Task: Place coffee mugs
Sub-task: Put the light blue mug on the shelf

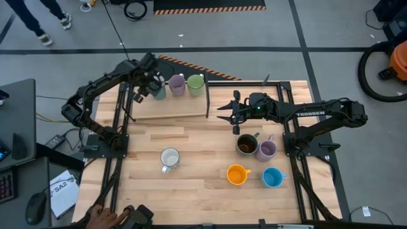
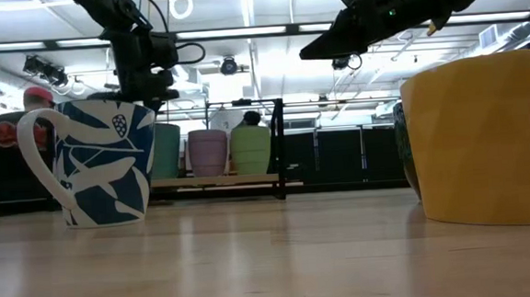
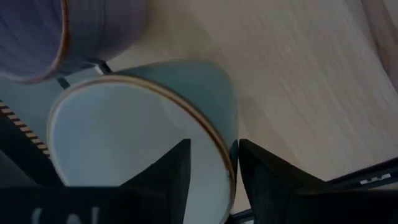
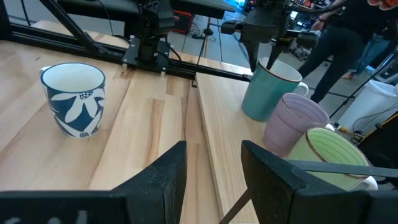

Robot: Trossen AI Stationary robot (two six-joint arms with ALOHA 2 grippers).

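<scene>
My matt black left hand (image 3: 211, 180) straddles a glossy teal ceramic mug (image 3: 143, 143) on a smooth, pale, wood-grained table (image 3: 311, 81).

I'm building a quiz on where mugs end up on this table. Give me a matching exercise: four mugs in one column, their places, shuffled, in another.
Mugs
1. teal mug
2. green mug
3. white mug with blue pattern
4. orange mug

Places
A. standing alone on the table, no mug next to it
B. on the raised board, at the end of the row away from the left tool
C. on the raised board, its rim between the left tool's open fingers
D. on the table, next to the blue mug

Pairs: 1-C, 2-B, 3-A, 4-D
</scene>
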